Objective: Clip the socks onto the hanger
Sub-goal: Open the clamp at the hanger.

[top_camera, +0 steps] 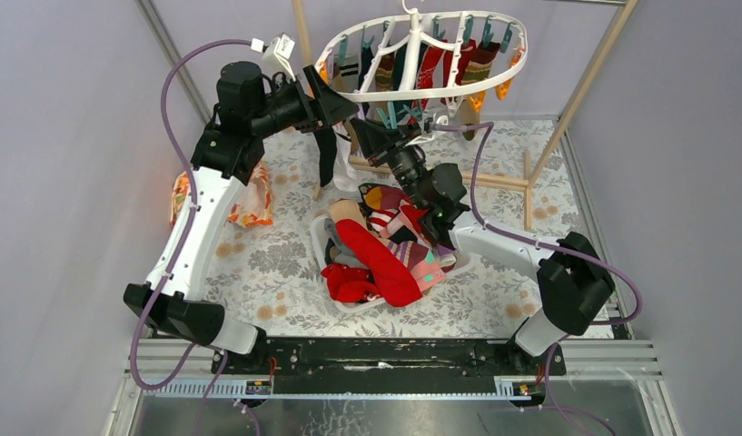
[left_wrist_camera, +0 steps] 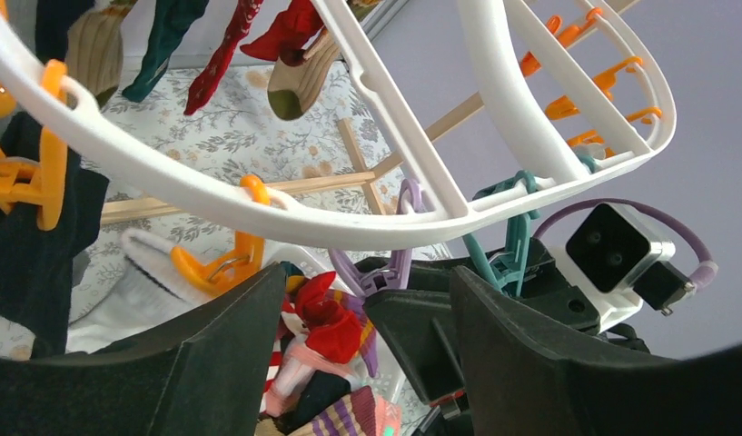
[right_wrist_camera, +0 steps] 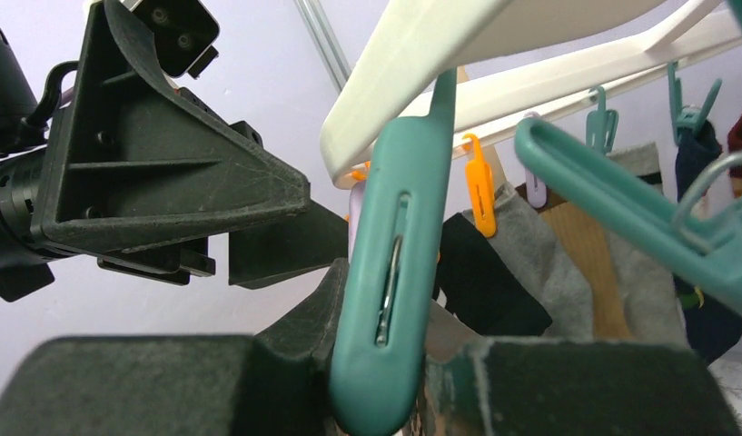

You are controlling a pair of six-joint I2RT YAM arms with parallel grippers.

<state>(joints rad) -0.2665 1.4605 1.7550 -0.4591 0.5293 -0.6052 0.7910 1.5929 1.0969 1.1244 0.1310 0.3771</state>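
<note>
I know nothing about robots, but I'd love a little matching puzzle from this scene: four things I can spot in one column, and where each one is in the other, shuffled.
Things
1. hanger
2. heap of socks
3. orange floral cloth
4. teal clip

Places
A. at the left edge of the table, beside the left arm
B. dangling from the hanger's rim, beside the right pincer
C. hung high over the table's far side
D. in the middle of the table

Pairs: 1-C, 2-D, 3-A, 4-B
</note>
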